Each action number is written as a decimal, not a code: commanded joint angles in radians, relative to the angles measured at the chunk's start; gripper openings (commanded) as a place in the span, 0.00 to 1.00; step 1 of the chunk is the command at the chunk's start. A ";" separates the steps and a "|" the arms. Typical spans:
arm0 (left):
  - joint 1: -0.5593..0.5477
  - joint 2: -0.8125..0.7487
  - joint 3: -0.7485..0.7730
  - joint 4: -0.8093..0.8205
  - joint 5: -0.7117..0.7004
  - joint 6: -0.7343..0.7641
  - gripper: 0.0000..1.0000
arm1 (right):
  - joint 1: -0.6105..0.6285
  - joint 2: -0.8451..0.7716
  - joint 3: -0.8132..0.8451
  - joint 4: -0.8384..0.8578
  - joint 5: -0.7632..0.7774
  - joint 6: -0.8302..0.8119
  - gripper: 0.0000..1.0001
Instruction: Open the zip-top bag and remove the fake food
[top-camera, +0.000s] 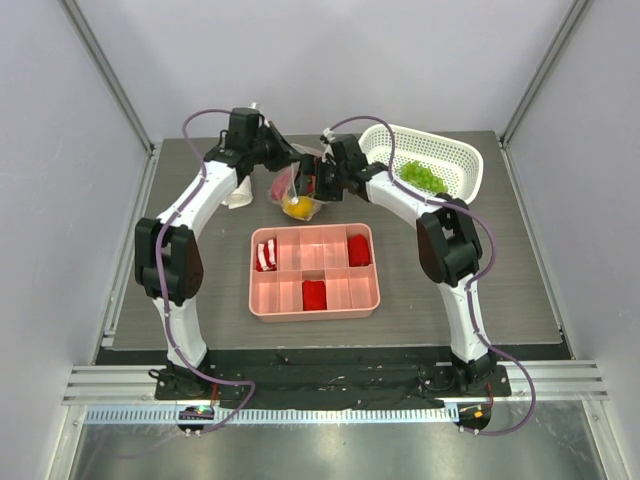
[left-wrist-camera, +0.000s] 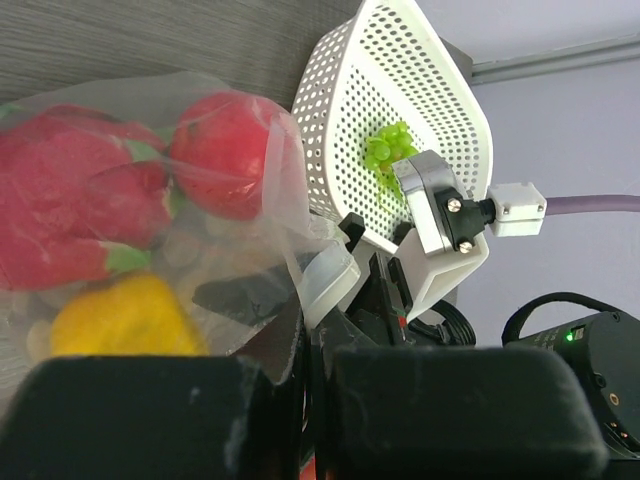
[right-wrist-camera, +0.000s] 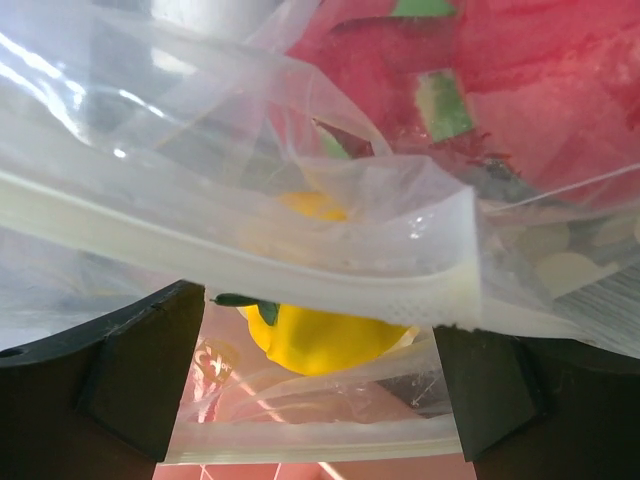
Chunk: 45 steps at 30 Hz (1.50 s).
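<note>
Looking down from above, we see both arms reach toward the back of the table (top-camera: 520, 290). Their elbows are bent and their wrists turned inward, so the left gripper (top-camera: 290, 165) and right gripper (top-camera: 322, 182) meet at the zip-top bag (top-camera: 298, 195). The bag sits between them, beyond the pink tray (top-camera: 256, 280) and beside the white basket (top-camera: 470, 165).

From the left wrist, we find its jaws pressed together on a fold of the bag's film, with the fake food (left-wrist-camera: 225, 150) bulging inside.

From the right wrist, its fingers (right-wrist-camera: 120, 370) stand wide apart. The zip strip (right-wrist-camera: 250, 260) lies across the gap, unclamped, with a yellow pepper (right-wrist-camera: 320, 340) behind it.
</note>
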 joint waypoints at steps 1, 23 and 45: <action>-0.006 -0.011 0.021 0.019 0.005 0.031 0.00 | 0.005 0.031 0.017 0.055 0.004 -0.001 1.00; -0.002 -0.028 0.012 -0.015 0.006 0.070 0.00 | -0.001 0.054 0.052 -0.020 0.104 -0.027 0.11; 0.001 -0.023 0.004 -0.004 0.036 0.059 0.00 | 0.021 -0.055 0.103 -0.110 0.062 -0.006 0.38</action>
